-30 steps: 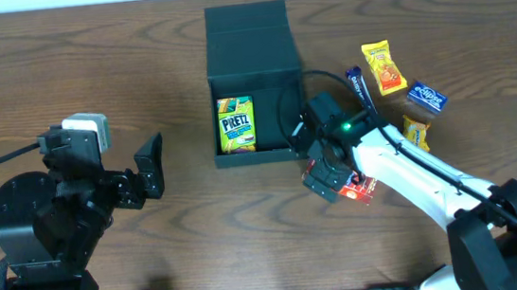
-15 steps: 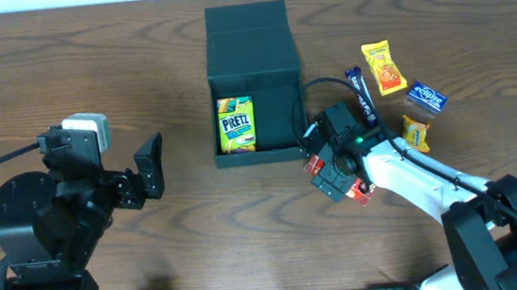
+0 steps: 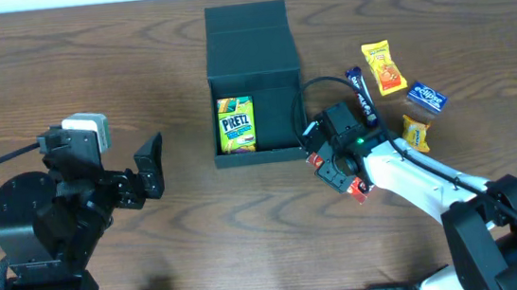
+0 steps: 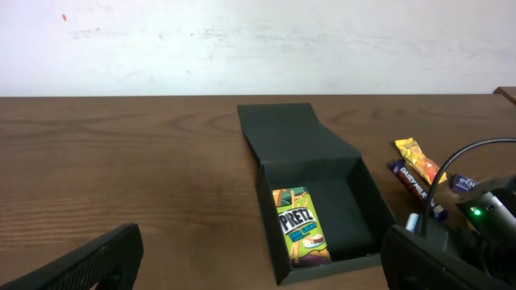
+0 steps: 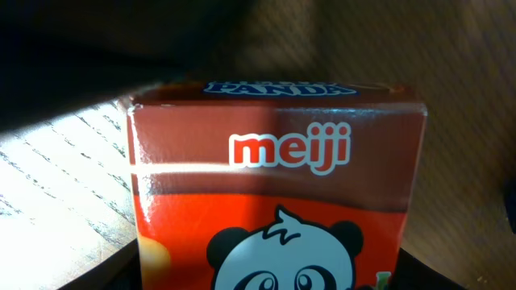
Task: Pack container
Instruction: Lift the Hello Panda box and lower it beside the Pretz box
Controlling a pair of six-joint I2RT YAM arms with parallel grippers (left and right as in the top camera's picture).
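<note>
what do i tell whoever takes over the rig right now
Left gripper: open, empty, left of the box.
Right gripper: appears shut on the red carton, just off the box's near right corner.
Done: box open, Pretz pack inside on its left side.
Left: put the carton in, then the yellow packet, blue packet, dark bar and orange packet lying right of the box.

An orange packet (image 3: 383, 66) and a blue packet (image 3: 426, 98) lie near the red Meiji carton (image 5: 274, 185).
</note>
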